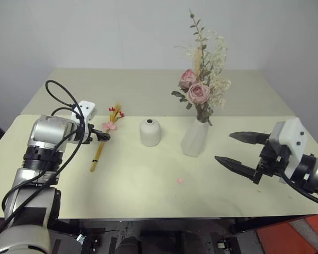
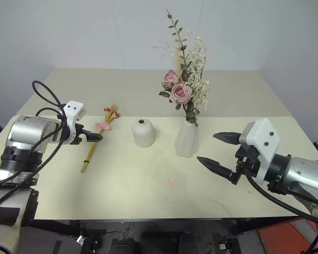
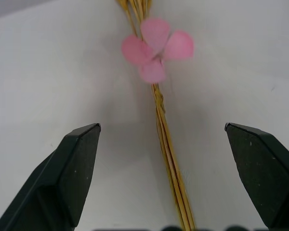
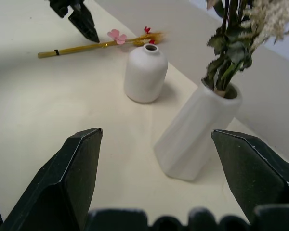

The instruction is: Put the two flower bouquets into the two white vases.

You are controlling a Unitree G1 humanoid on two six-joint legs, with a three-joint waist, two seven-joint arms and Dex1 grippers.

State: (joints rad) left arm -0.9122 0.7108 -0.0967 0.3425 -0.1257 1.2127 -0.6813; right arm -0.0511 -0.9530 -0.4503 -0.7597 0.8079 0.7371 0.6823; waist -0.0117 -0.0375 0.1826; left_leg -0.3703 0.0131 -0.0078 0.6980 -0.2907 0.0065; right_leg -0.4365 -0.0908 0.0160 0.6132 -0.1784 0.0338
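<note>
Straw bundle (image 1: 105, 138): laid flat on the table (image 1: 148, 185), directly beneath the left gripper (image 1: 103, 135), whose fingers are spread to either side of the stems.
Rose bouquet (image 1: 201, 87): stood in the tall vase (image 1: 195, 138).
Short vase (image 1: 150, 132): between bundle and tall vase.
Right gripper (image 1: 234, 150): held wide apart, nothing gripped, beside the tall vase.

Two white vases are counted, one short rounded vase (image 1: 150, 132) and one taller faceted vase (image 1: 195, 137), along with two bouquets, a pink rose bunch (image 1: 201, 79) and a slim yellow straw bundle (image 1: 104, 139), and one small pink scrap (image 1: 180, 180).
</note>
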